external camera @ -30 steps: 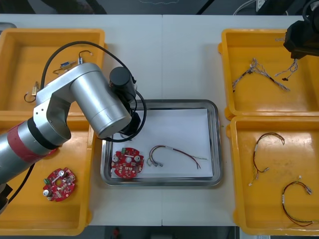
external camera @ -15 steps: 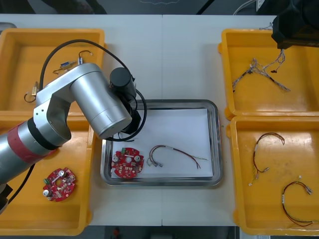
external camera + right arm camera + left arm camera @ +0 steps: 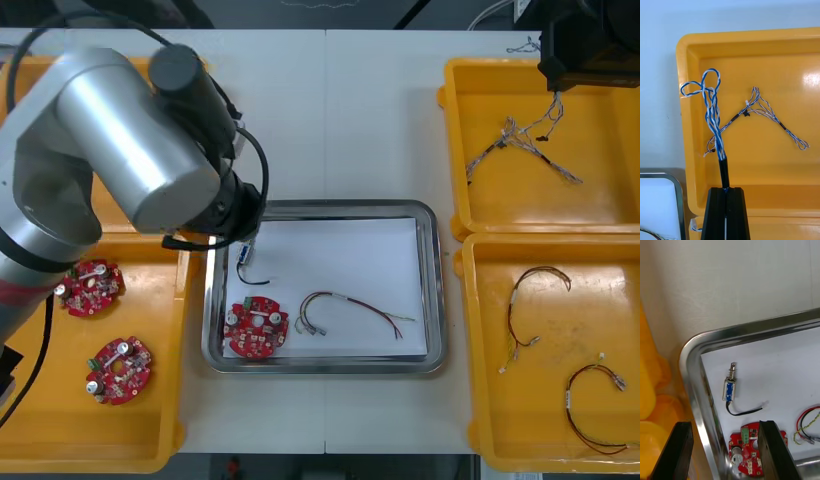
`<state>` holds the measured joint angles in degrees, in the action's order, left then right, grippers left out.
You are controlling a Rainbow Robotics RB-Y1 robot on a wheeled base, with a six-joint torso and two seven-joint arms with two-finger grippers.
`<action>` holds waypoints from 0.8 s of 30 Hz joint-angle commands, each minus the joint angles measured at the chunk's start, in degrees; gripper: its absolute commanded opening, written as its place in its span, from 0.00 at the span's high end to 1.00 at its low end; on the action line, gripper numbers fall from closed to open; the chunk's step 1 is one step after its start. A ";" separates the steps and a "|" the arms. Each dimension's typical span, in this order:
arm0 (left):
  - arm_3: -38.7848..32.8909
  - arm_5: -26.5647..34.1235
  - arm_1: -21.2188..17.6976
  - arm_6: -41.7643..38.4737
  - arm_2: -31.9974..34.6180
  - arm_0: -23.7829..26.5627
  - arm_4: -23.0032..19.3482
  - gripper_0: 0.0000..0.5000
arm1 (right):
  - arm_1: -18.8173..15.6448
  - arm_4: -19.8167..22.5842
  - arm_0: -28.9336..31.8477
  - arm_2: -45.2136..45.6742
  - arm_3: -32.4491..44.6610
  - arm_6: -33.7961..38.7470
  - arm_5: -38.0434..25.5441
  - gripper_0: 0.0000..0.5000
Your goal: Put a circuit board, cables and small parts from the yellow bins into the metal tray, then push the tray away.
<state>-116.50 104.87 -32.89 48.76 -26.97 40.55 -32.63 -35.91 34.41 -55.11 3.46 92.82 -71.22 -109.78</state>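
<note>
My left gripper (image 3: 724, 452) hangs open over the far left corner of the metal tray (image 3: 432, 290). Just beyond its fingers, a small metal part (image 3: 729, 387) with a black wire lies loose on the white inside; it also shows as small metal part (image 3: 244, 262). A red circuit board (image 3: 256, 330) and a red and yellow cable (image 3: 352, 309) lie in the tray too. My right gripper (image 3: 725, 193) is shut on a twisted blue and white cable (image 3: 712, 112), which hangs over the far right yellow bin (image 3: 470, 215). A second twisted cable (image 3: 520, 145) rests in that bin.
The near left bin (image 3: 150, 455) holds two more circuit boards (image 3: 118, 368). In the near right bin (image 3: 478, 400) lie several cables (image 3: 535, 300). My left arm (image 3: 120, 140) covers most of the far left bin.
My left gripper has opened and the arm has risen and drawn back left, leaving the small metal part in the tray. The right gripper has carried its twisted cable up and left.
</note>
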 commanded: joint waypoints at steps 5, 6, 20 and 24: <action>-1.62 5.13 -5.61 2.65 17.12 2.96 -9.03 0.00 | -2.15 1.36 -2.72 -2.23 3.34 -4.54 -0.22 1.00; -1.27 5.13 -6.14 3.53 18.27 2.96 -9.73 0.00 | -2.15 1.45 -2.72 -2.76 3.86 -4.72 -0.22 1.00; 12.97 5.13 -13.08 26.21 27.49 2.96 -8.94 0.00 | 0.22 15.34 1.68 -8.21 20.65 -6.65 -0.22 1.00; 18.33 4.64 -13.52 33.94 28.90 2.96 -6.57 0.00 | 1.98 18.33 3.17 -8.56 24.43 -7.71 -0.22 1.00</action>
<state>-100.96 109.57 -43.92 81.58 -0.77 41.02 -41.09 -35.49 51.11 -53.27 -4.73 113.13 -77.31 -109.82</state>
